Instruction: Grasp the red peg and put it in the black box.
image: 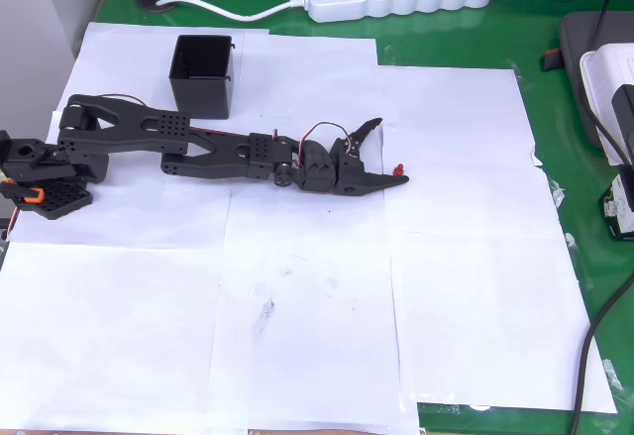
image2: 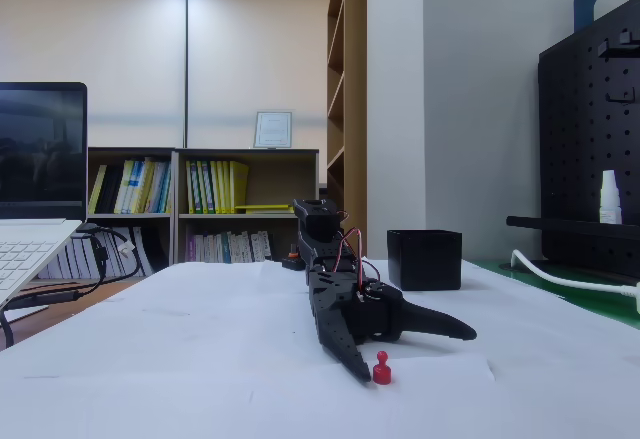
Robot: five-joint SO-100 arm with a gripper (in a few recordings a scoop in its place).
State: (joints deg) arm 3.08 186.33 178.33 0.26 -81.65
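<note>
The black two-finger gripper (image: 388, 152) is lying low over the white paper sheets (image: 297, 326), jaws spread wide; the tiny dark-red peg (image: 397, 169) is standing upright just beside one fingertip, well apart from the glossy square black plastic box (image: 202, 75).

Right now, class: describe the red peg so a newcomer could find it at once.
Start at the white paper sheets on the green table, then follow the black arm to its open fingers. At the lower fingertip stands the red peg, tiny and the one red thing there.
</note>
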